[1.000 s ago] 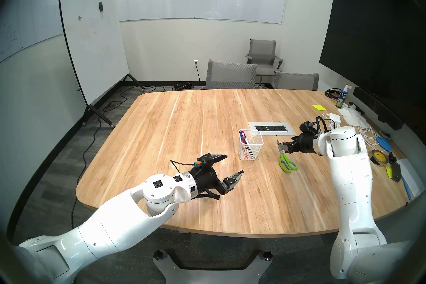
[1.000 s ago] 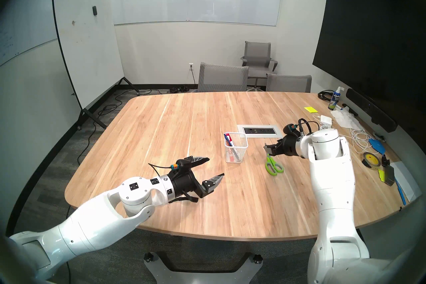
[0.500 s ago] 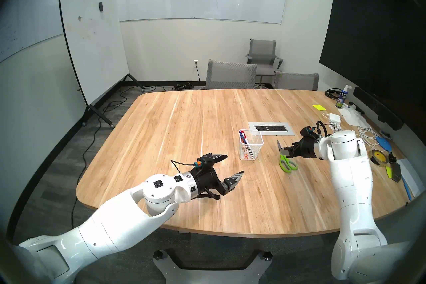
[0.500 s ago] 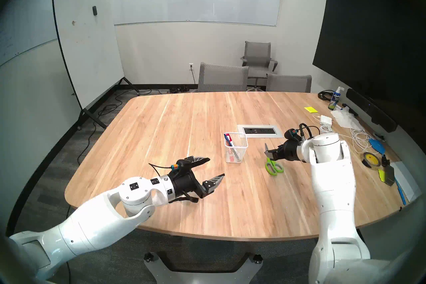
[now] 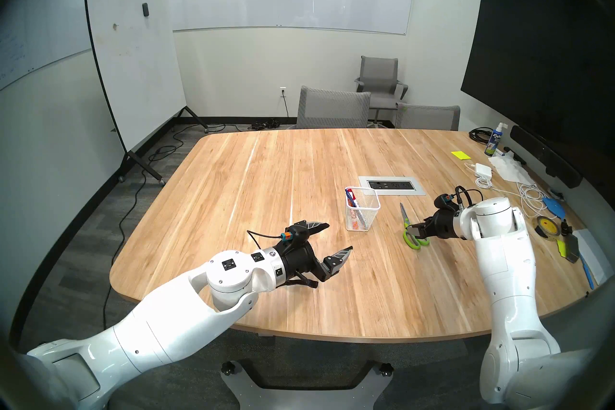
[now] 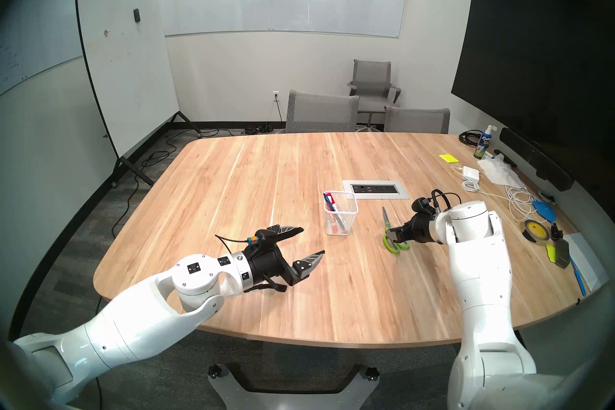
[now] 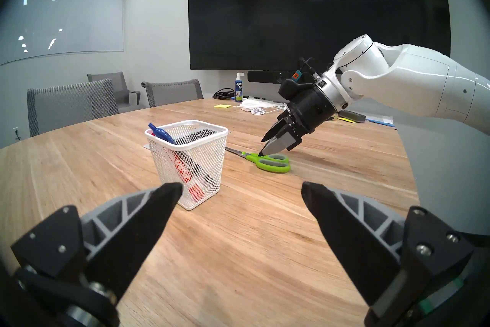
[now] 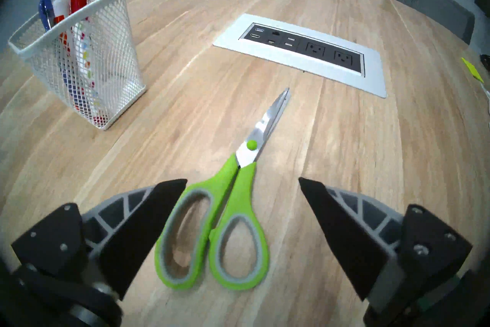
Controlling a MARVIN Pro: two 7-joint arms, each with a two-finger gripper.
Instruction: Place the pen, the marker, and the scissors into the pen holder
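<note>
The right claw (image 8: 242,180) gapes wide and empty, straddling the handles of the scissors (image 8: 230,212) flat on the table (image 8: 344,159) — blades pointing away. Holder (image 8: 87,58) beyond-left, with pen (image 8: 45,10) inside. Left claw (image 5: 334,238) open, empty.

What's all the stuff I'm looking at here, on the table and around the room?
pen holder: one, white mesh, mid-table
pen: one, blue, in the holder
markers: two, white, red and orange caps, in the holder
scissors: one, lime-green handles, flat on the table right of the holder
outlet panel: one, white, set into the table
sticky notes: yellow pad, far right
cleaner spray bottle: one, blue label, far right
tape roll: one, right edge
chairs: three, grey
whiteboard: one, left
screen: one, black, right wall
left gripper: open, empty
right gripper: open over the scissors' handles
</note>
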